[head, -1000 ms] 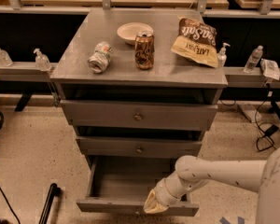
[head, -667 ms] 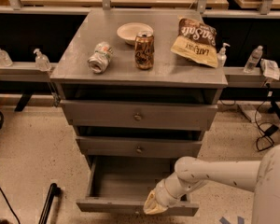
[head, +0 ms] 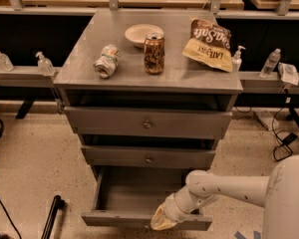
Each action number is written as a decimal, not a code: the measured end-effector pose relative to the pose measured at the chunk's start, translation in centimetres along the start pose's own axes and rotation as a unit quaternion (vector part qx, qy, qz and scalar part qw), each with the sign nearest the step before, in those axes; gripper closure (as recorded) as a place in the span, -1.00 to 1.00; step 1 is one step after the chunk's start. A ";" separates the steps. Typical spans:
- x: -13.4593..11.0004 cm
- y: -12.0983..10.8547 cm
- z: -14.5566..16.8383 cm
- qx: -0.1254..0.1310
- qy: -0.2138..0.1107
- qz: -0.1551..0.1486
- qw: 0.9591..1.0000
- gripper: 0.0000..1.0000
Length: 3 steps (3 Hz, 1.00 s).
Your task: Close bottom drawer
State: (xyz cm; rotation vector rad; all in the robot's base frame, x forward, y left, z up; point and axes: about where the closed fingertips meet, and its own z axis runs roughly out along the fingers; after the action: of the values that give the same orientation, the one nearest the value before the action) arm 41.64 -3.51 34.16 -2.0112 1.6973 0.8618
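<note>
Matt grey-painted bottom drawer (head: pixel 114 219), smooth jaws at its front.

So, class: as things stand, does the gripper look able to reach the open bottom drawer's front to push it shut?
Probably yes. The gripper sits right at the front panel of the bottom drawer, which is pulled out, and nothing shows between them. Contact itself cannot be confirmed.

I'm holding my white arm (head: pixel 239 190) in from the lower right of the frame, bending it at a rounded joint and angling the wrist (head: pixel 182 205) down-left. The gripper (head: pixel 162 221) is sitting at bottom centre, seemingly pointing downward.
</note>
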 end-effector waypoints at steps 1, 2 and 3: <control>3.6 -3.7 4.1 0.042 -0.091 0.017 0.995 1.00; 7.0 -4.6 7.7 0.058 -0.146 0.034 0.987 1.00; 9.1 -4.2 10.3 0.070 -0.223 0.020 0.972 1.00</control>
State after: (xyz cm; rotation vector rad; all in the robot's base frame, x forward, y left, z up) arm 44.37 -2.93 20.09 -1.5492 1.4963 1.0789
